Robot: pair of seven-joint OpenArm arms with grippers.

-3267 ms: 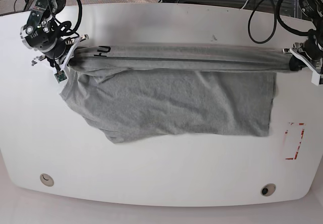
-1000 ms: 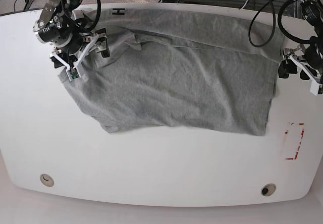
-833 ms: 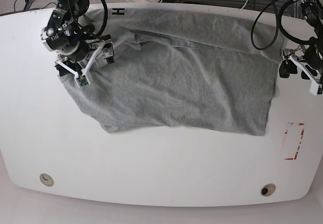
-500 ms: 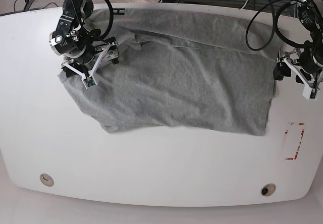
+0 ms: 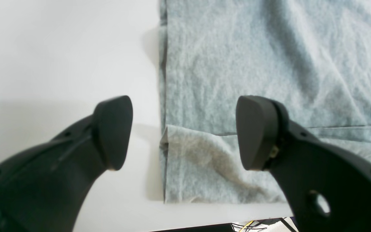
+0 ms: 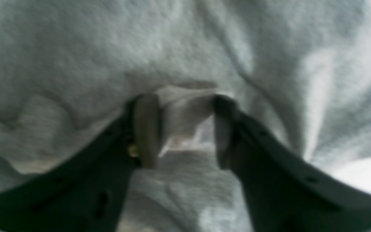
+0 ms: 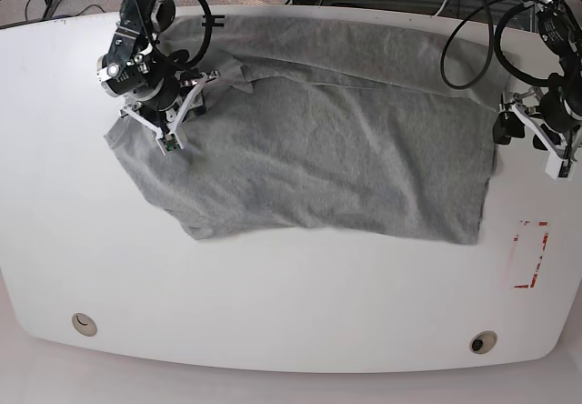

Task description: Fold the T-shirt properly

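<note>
On the white table (image 7: 291,313) | T-shirt (image 7: 336,158) spread flat, wrinkled | right gripper (image 6: 182,129) pinching a raised fabric fold, not fully clamped | left gripper (image 5: 179,135) gaping over the hem corner | advice: bite both layers before lifting.

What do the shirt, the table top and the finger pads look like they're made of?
T-shirt: soft knit, probably cotton jersey; flecked heather grey, matte, creases easily.
Table: smooth white hard surface with a slight sheen, possibly laminate or painted board; can't tell which.
Left gripper fingers: dark matte pads, looks like rubber or plastic.
</note>
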